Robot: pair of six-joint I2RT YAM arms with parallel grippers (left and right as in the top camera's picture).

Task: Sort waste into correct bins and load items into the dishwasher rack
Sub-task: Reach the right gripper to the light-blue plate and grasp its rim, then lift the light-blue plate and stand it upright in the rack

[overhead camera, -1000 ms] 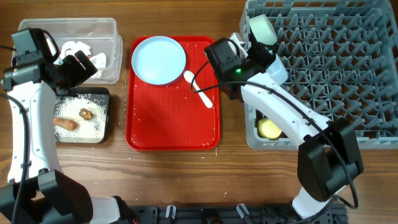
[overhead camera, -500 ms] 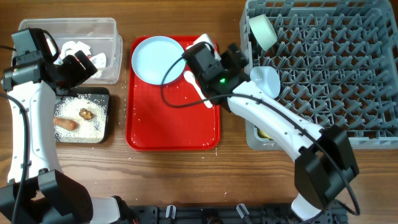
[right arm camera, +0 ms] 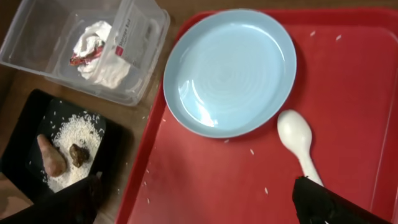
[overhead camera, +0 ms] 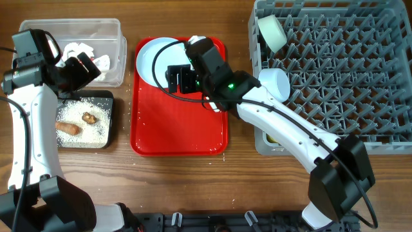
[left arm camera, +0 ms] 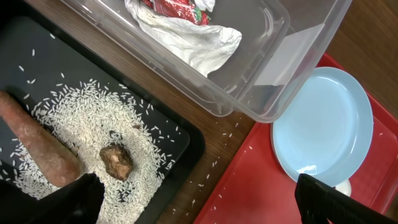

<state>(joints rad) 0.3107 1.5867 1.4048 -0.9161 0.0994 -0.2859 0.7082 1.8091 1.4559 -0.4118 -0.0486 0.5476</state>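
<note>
My right gripper hangs open and empty over the red tray, just below the pale blue plate. The white spoon lies to the right of the plate. My left gripper is open too, between the clear tub and the black tray. Crumpled paper and a red wrapper lie in the tub. Rice, the carrot piece and the brown lump lie in the black tray. Two bowls sit in the grey rack.
The red tray lies between the bins and the rack, with stray rice grains on it and on the wooden table beside it. My right arm reaches from the lower right across the rack's front left corner.
My right arm has swung left from the rack to over the red tray, leaving a bowl at the rack's left edge, and its jaws have opened. The left arm has not moved.
</note>
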